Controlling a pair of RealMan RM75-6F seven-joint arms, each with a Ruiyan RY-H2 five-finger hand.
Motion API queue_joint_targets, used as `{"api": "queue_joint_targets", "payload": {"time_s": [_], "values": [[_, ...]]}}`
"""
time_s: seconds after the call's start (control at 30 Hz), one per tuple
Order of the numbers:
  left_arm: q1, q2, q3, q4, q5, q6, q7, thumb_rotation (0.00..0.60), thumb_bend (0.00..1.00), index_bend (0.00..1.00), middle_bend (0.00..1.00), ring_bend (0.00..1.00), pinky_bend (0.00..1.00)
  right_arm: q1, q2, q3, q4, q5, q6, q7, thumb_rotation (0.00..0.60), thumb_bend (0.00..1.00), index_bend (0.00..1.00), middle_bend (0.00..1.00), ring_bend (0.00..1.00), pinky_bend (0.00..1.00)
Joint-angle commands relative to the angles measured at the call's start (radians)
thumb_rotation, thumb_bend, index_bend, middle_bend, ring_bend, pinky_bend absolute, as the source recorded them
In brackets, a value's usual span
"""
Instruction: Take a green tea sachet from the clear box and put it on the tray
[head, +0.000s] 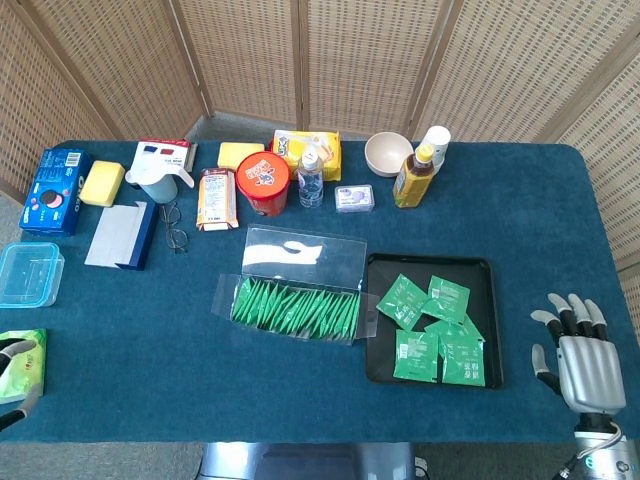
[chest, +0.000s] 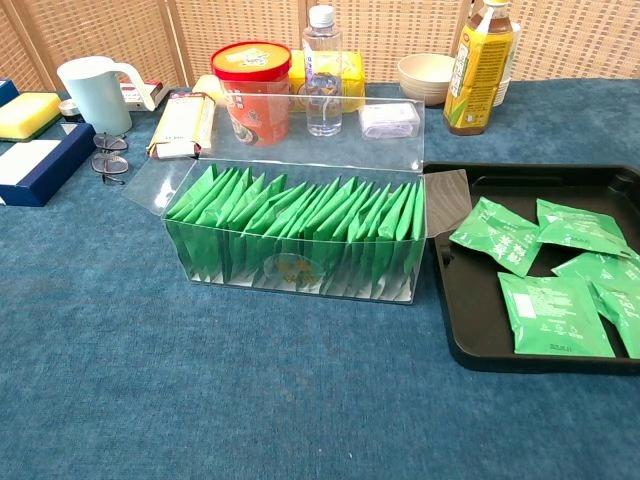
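The clear box (head: 295, 305) lies open mid-table, its lid folded back, packed with a row of upright green tea sachets (chest: 300, 235). To its right sits the black tray (head: 432, 262), with several green sachets (head: 440, 335) lying flat on it; the chest view shows the tray (chest: 470, 352) and these sachets (chest: 553, 312) too. My right hand (head: 578, 358) hovers near the table's front right corner, right of the tray, fingers spread and empty. Only the fingertips of my left hand (head: 10, 349) show at the far left edge, beside a green packet (head: 25, 362).
Along the back stand a red tub (head: 263, 182), a water bottle (head: 311, 177), a white bowl (head: 388, 154), a yellow drink bottle (head: 414, 176) and a pale mug (head: 157, 180). Glasses (head: 175, 227), a blue case (head: 120, 235) and a lidded container (head: 27, 275) lie at left.
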Motion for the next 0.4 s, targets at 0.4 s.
{"api": "queue_joint_targets", "payload": {"time_s": [0.4], "values": [[-0.010,0.012,-0.012,-0.018,-0.008,-0.013,0.011,0.600,0.31,0.26,0.25,0.19,0.30,-0.013,-0.014,0.033,0.014,0.023,-0.039,0.012,0.600,0.51,0.30,0.16,0.07,0.03]]}}
